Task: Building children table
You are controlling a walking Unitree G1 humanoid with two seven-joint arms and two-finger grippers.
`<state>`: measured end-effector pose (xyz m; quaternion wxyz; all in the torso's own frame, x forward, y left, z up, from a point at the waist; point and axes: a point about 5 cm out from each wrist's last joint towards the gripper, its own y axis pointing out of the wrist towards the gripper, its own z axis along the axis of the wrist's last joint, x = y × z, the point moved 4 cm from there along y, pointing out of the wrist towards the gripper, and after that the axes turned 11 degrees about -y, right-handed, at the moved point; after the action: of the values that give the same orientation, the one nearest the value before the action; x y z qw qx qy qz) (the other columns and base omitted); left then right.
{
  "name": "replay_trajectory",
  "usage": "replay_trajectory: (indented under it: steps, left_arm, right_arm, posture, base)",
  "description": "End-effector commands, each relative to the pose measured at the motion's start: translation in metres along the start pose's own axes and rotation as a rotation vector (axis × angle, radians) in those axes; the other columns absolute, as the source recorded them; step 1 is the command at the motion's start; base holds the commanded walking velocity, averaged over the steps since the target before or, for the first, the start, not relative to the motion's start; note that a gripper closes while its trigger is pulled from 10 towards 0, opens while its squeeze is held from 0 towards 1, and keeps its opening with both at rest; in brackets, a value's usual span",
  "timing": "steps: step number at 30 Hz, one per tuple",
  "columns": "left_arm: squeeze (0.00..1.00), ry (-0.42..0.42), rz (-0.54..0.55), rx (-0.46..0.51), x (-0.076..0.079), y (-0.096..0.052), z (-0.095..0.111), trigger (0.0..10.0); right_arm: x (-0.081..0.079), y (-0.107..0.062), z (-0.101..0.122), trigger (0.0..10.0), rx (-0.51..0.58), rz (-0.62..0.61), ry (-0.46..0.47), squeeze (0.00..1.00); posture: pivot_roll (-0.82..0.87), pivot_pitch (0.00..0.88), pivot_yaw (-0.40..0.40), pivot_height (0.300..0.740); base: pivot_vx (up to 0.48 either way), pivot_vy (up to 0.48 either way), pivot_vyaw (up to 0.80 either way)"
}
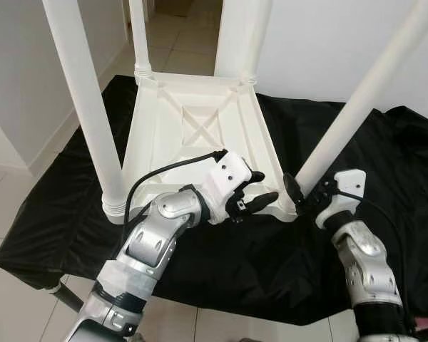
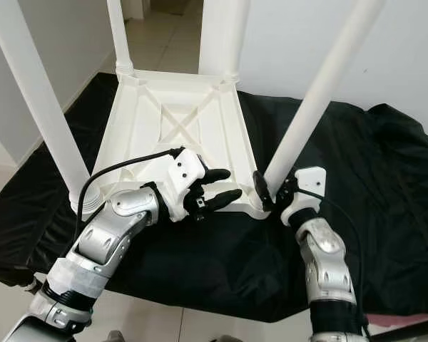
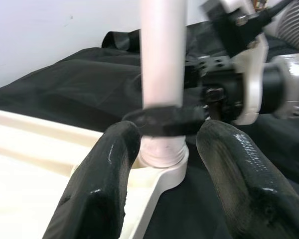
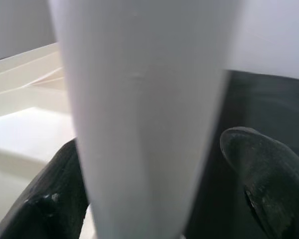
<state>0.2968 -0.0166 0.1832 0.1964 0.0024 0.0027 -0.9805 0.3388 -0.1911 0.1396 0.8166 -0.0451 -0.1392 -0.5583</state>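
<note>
A white children's table [image 1: 200, 135] is laid upside down on a black cloth [image 1: 57, 206] over a low surface, its underside up, with four white legs standing in the corner sockets. The near right leg [image 1: 357, 100] is seated at the corner nearest the robot's right side; its long axis runs up and away to the right, clearly tilted rather than plumb. The right gripper [image 1: 299, 191] is placed at the base of that leg, just above the socket, with its fingers [image 4: 269, 174] set on either side of the shaft; in the right wrist view a gap is seen on one side, so a firm clamp cannot be told. The left gripper [image 1: 260, 191] is held over the near rim of the table, just beside the same corner, with its fingers [image 3: 109, 169] spread moderately and holding nothing, pointed across at the leg base. The right arm is judged the nearer one for twisting or pressing the leg home; the left is well placed to brace the table edge against that push.
</note>
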Motion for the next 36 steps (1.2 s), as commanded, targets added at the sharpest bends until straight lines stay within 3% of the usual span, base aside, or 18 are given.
replay_trajectory:
  steps: [1, 3, 4, 5, 6, 7, 21, 23, 24, 26, 31, 34, 36]
  left_arm:
    - [0.0, 0.012, 0.007, 0.0, 0.0, 0.005, 0.001, 10.0]
    - [0.0, 0.014, 0.004, 0.0, 0.0, 0.006, 0.001, 10.0]
    - [0.0, 0.015, 0.002, 0.001, 0.0, 0.006, 0.002, 10.0]
    - [0.0, 0.015, 0.005, 0.002, -0.001, 0.006, 0.002, 10.0]
    - [0.0, 0.015, 0.005, 0.002, -0.001, 0.006, 0.002, 10.0]
    - [0.0, 0.016, 0.011, 0.003, -0.002, 0.006, 0.002, 10.0]
    - [0.0, 0.001, 0.021, 0.0, 0.001, 0.001, -0.001, 10.0]
    - [0.0, -0.004, 0.022, -0.007, 0.002, 0.001, -0.004, 10.0]
    - [0.0, -0.004, 0.022, -0.007, 0.002, 0.001, -0.004, 10.0]
    - [0.0, -0.012, 0.029, -0.007, 0.002, 0.001, -0.006, 10.0]
    - [0.0, -0.017, 0.031, -0.007, 0.002, 0.001, -0.006, 10.0]
    - [0.0, -0.016, 0.035, -0.016, 0.002, 0.001, -0.007, 10.0]
    - [0.0, -0.014, 0.037, -0.019, 0.001, 0.001, -0.007, 10.0]
  right_arm:
    - [-0.01, 0.005, -0.003, 10.0, 0.001, 0.105, -0.002, 0.0]
    - [-0.012, 0.01, -0.004, 10.0, -0.001, 0.141, -0.024, 0.0]
    - [-0.013, 0.013, -0.004, 4.7, -0.001, 0.165, -0.041, 0.0]
    - [-0.015, 0.015, -0.005, 1.4, -0.01, 0.194, -0.047, 0.0]
    - [-0.015, 0.015, -0.005, 1.4, -0.01, 0.194, -0.047, 0.0]
    - [-0.013, 0.016, -0.007, 0.0, -0.017, 0.202, -0.053, 0.0]
    - [0.0, 0.003, -0.02, 0.0, -0.07, 0.134, -0.042, 0.0]
    - [0.004, -0.003, -0.022, 0.0, -0.086, -0.011, 0.001, 0.0]
    - [0.004, -0.003, -0.022, 0.0, -0.086, -0.011, 0.001, 0.0]
    - [0.002, -0.011, -0.025, 0.0, -0.11, -0.182, 0.064, 0.0]
    - [-0.002, -0.017, -0.024, 0.0, -0.13, -0.332, 0.073, 0.0]
    - [-0.013, -0.018, -0.02, 0.0, -0.158, -0.499, 0.079, 0.0]
    - [-0.015, -0.018, -0.019, 0.0, -0.169, -0.527, 0.081, 0.0]
  posture:
    - [-0.1, 0.0, -0.044, 0.74]
    - [-0.1, 0.0, -0.043, 0.74]
    - [-0.1, 0.0, -0.043, 0.74]
    - [-0.09, 0.0, -0.049, 0.74]
    - [-0.09, 0.0, -0.049, 0.74]
    - [-0.09, 0.0, -0.051, 0.74]
    - [-0.09, 0.0, -0.065, 0.74]
    - [-0.09, 0.0, -0.066, 0.74]
    - [-0.09, 0.0, -0.066, 0.74]
    - [-0.11, 0.0, -0.061, 0.74]
    - [-0.11, 0.0, -0.06, 0.74]
    - [-0.11, 0.0, -0.05, 0.74]
    - [-0.11, 0.0, -0.05, 0.74]
  base:
    - [0.0, 0.0, 0.0]
    - [0.0, 0.0, 0.0]
    - [0.0, 0.0, 0.0]
    - [0.0, 0.0, 0.0]
    - [0.0, 0.0, 0.0]
    - [0.0, 0.0, 0.0]
    - [0.0, 0.0, 0.0]
    - [0.0, 0.0, 0.0]
    - [0.0, 0.0, 0.0]
    - [0.0, 0.0, 0.0]
    - [0.0, 0.0, 0.0]
    - [0.0, 0.0, 0.0]
    - [0.0, 0.0, 0.0]
